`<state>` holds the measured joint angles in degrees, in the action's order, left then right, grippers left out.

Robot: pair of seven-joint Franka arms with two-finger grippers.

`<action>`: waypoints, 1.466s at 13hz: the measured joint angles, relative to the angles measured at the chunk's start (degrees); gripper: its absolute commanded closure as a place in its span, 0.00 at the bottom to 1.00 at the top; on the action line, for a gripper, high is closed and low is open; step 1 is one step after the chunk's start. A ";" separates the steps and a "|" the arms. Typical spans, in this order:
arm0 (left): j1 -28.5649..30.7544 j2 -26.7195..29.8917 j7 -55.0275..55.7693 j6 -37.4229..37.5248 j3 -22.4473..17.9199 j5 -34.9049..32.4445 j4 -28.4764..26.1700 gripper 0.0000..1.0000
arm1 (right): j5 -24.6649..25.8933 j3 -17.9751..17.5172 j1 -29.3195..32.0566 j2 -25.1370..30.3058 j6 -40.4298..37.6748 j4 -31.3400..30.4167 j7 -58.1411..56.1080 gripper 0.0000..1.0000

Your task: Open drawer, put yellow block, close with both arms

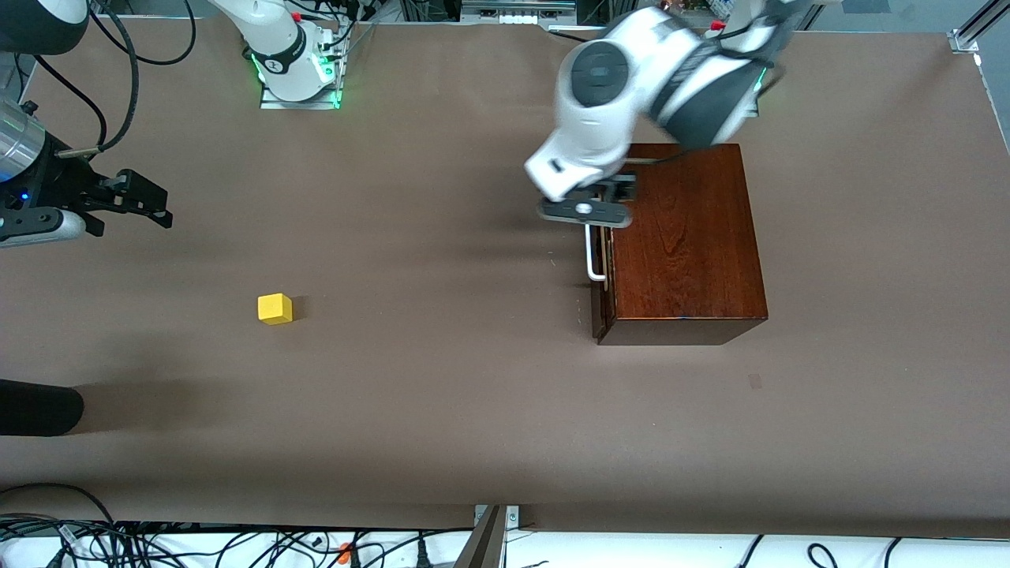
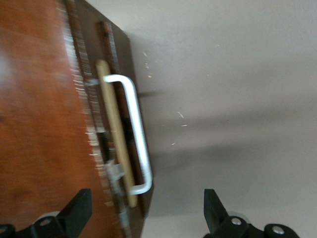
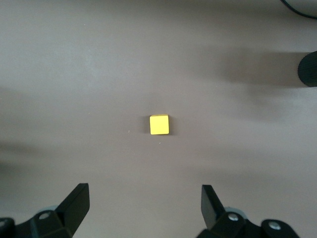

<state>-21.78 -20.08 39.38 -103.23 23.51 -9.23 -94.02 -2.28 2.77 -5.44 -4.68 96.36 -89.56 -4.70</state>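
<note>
The mahogany box [image 1: 686, 237] stands toward the left arm's end of the table. The drawer front [image 1: 600, 312] with its white U-shaped handle [image 1: 592, 252] lies almost flush with the box, and a thin pale strip [image 2: 115, 139] shows beside the handle [image 2: 138, 134]. My left gripper [image 1: 588, 211] hangs open over the handle's end nearer the robots' bases, with the jaws [image 2: 147, 198] spread wide on either side of it, touching nothing. The yellow block [image 1: 274, 308] sits on the bare table. My right gripper [image 1: 154, 203] is open and empty, up over the table, with the block [image 3: 159, 125] ahead of its jaws [image 3: 143, 196].
A black rounded object [image 1: 39, 406] juts in at the table's edge at the right arm's end, nearer the front camera than the block; it also shows in the right wrist view [image 3: 308, 69]. Cables run along the table's front edge [image 1: 237, 544]. Brown tabletop [image 1: 442, 355] lies between block and box.
</note>
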 measured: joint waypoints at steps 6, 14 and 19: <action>-6.23 -7.26 7.53 -1.37 -0.45 -12.91 0.44 0.00 | 0.00 0.01 0.00 -0.01 0.00 0.01 0.00 0.00; -5.46 -9.81 7.53 -0.82 -1.47 -16.94 -0.51 0.00 | 0.00 0.03 0.01 -0.01 0.00 0.02 0.00 0.00; -5.55 -10.60 8.59 -0.80 -1.43 -19.64 -1.44 0.00 | 0.00 0.04 0.01 -0.01 0.00 0.02 0.00 0.00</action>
<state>-27.33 -30.68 47.96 -104.03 22.08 -28.87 -95.46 -2.28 2.81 -5.42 -4.69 96.36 -89.55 -4.70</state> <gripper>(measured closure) 0.000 0.000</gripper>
